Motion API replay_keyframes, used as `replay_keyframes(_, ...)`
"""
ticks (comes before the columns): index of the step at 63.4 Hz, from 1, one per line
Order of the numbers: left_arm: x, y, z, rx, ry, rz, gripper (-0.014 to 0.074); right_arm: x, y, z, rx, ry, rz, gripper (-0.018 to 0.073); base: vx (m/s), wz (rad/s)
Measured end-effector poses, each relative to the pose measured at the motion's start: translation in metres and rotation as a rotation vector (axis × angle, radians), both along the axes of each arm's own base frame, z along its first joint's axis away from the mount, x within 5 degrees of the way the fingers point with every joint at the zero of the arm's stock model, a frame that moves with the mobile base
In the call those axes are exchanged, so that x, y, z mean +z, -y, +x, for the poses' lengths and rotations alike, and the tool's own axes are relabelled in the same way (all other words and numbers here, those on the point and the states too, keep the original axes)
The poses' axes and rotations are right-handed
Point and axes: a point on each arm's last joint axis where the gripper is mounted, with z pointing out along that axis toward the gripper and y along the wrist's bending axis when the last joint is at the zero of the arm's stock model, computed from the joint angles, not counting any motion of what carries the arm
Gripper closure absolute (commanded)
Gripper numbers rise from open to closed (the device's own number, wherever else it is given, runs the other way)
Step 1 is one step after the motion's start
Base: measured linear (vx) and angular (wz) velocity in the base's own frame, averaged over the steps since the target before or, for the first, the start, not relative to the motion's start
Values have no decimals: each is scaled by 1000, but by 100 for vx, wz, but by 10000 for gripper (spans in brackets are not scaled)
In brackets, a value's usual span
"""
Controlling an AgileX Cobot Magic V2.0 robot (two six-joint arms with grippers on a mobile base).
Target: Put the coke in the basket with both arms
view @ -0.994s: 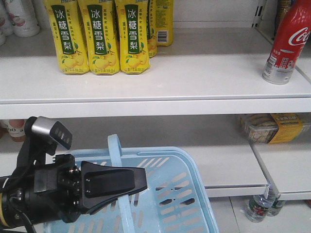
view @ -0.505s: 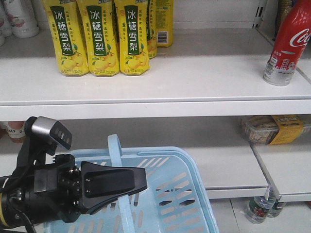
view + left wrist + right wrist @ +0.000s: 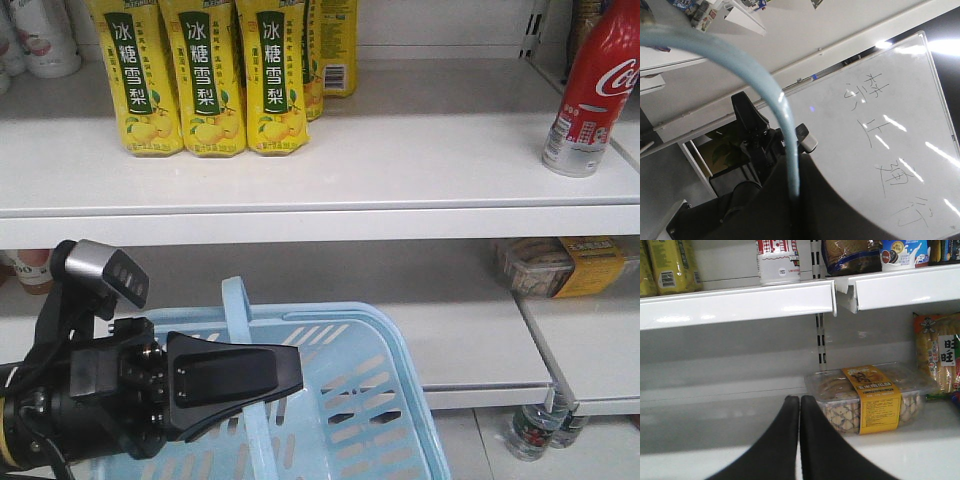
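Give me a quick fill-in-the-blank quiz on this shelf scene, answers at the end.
The coke stands to the ___ of the yellow bottles. The left gripper grips the basket by its ___. The right gripper has its jaws ___. Answers: right; handle; shut.

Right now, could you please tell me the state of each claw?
Left claw: closed on the basket handle.
Right claw: closed, holding nothing.
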Motion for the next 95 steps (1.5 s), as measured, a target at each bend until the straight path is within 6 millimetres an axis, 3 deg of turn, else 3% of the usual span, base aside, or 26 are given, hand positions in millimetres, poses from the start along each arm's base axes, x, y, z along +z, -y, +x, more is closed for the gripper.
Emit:
replay_keyframes(25,0,0,0,0,0,0,603,2,0,0,3,22,37,564,0,0)
replay_keyframes(57,0,0,0,0,0,0,603,26,13,-5,-18,321,660,564,0,0)
replay_keyframes(64,0,0,0,0,0,0,603,30,9,-5,8,267,635,564,0,0)
replay_keyframes(71,0,0,0,0,0,0,603,63,0,-14,62,216,443,543,0,0)
replay_keyframes(80,0,0,0,0,0,0,603,110,-2,-28,45,141,228,405,0,0)
replay_keyframes(88,0,0,0,0,0,0,603,137,-1,-26,17,46,76,152,0,0)
replay_keyframes(95,0,0,0,0,0,0,603,150,-1,-15,17,-9,-50,-45,0,0)
